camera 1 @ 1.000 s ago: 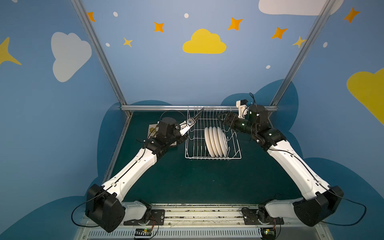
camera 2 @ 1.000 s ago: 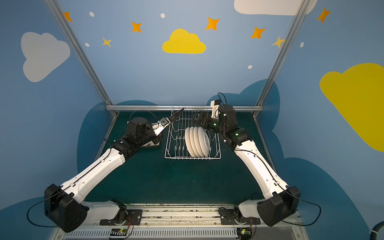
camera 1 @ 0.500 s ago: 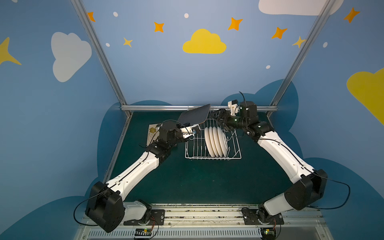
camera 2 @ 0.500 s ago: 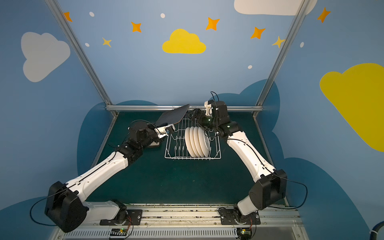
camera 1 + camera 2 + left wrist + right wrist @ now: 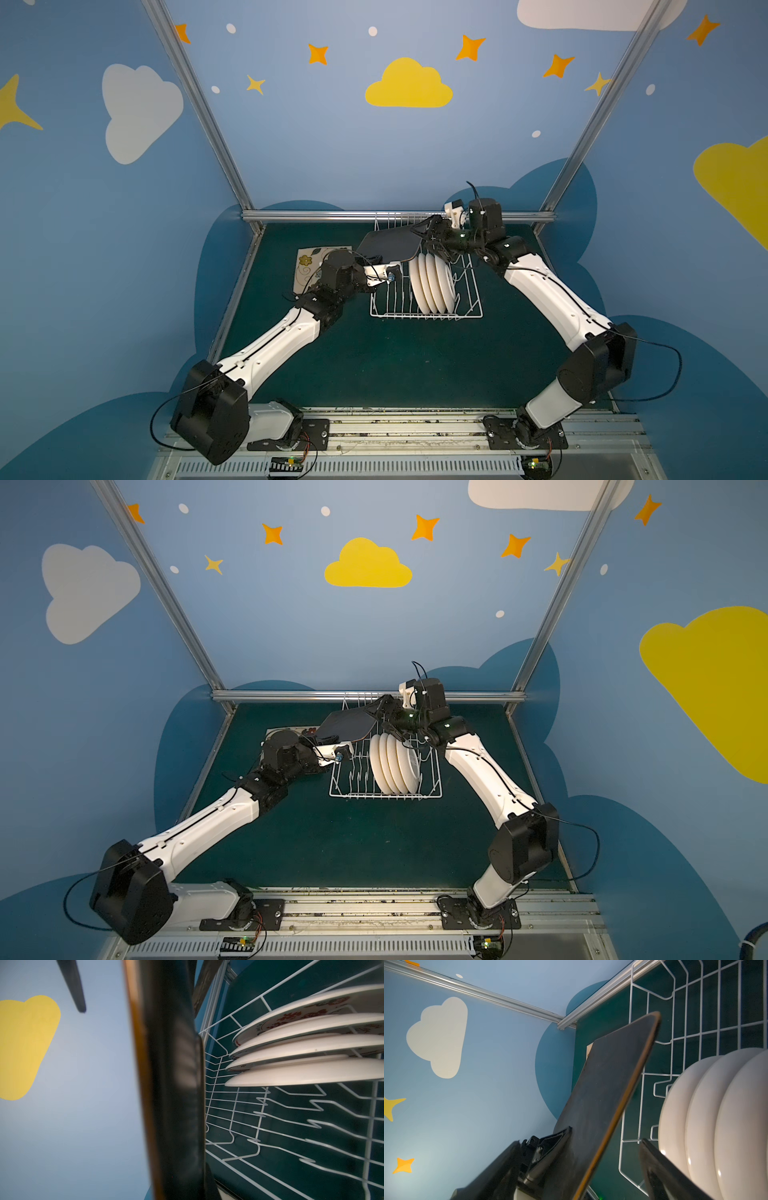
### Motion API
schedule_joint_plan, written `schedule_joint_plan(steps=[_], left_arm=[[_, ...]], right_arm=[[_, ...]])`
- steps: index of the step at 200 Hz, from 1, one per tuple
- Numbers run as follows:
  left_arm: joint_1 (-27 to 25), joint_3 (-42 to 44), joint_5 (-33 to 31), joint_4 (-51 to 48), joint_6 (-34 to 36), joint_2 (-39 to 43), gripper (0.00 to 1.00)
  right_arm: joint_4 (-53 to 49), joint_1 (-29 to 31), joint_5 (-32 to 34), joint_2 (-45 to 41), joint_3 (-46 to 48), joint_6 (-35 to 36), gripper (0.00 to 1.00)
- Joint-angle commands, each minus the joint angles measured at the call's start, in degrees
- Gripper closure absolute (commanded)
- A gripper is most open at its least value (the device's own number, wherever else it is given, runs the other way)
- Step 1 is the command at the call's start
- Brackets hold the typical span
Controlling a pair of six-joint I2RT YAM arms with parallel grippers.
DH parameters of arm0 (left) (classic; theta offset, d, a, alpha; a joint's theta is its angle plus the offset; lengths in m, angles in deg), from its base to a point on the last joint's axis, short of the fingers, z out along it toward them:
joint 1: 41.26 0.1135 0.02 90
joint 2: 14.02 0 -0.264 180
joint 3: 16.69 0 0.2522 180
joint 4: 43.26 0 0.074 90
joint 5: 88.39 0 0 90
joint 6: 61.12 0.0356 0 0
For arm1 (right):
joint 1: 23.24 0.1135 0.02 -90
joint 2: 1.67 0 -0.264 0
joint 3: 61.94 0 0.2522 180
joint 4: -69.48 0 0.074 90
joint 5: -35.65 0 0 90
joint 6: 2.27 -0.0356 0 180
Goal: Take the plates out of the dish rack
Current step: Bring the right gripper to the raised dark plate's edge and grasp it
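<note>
A square plate [image 5: 388,245] with a black back hangs tilted over the dish rack's [image 5: 471,309] back left part. My left gripper [image 5: 391,268] is shut on its near edge; in the left wrist view the plate [image 5: 172,1084] fills the middle and hides the jaws. My right gripper [image 5: 428,237] is open and straddles the plate's right edge. In the right wrist view one left finger [image 5: 550,1151] lies against the plate's black back [image 5: 608,1088]; both right fingers stand apart from it. Several round white plates [image 5: 432,282] stand upright in the rack.
Another square plate [image 5: 307,262] lies face up on the green table left of the rack, partly under my left wrist. A metal rail [image 5: 316,216] runs along the back edge just behind the rack. Frame posts rise at both back corners.
My left gripper has kept the square plate above the rack and tipped it flatter. My right gripper has come in from the right onto its edge and narrowed slightly.
</note>
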Motion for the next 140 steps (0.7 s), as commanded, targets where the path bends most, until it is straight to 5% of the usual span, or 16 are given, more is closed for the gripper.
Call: schedule_joint_plan(steps=[1,52,109,140], left_arm=[[-0.3,-2.1,0.1,15.3,1.7,1.8,0.97],[-1.8,-0.6,-1.2,20.1,5.2,0.2,0.97],[-2.9,0.2,-0.3,19.3,8.1,-0.3,0.97],[-3.2,0.2,-0.8,19.7,8.6,-0.5,0.97]], right_arm=[[-3.3,1.1,0.5,0.3,-2.2,-0.2,0.17],[0.9,3.6,2.3,0.7,1.7,-7.6,0.41],[1.9,4.2,4.9,0.7,3.7,-9.6,0.52],[4.2,3.9,6.7,-0.8,6.6,-9.9,0.72]])
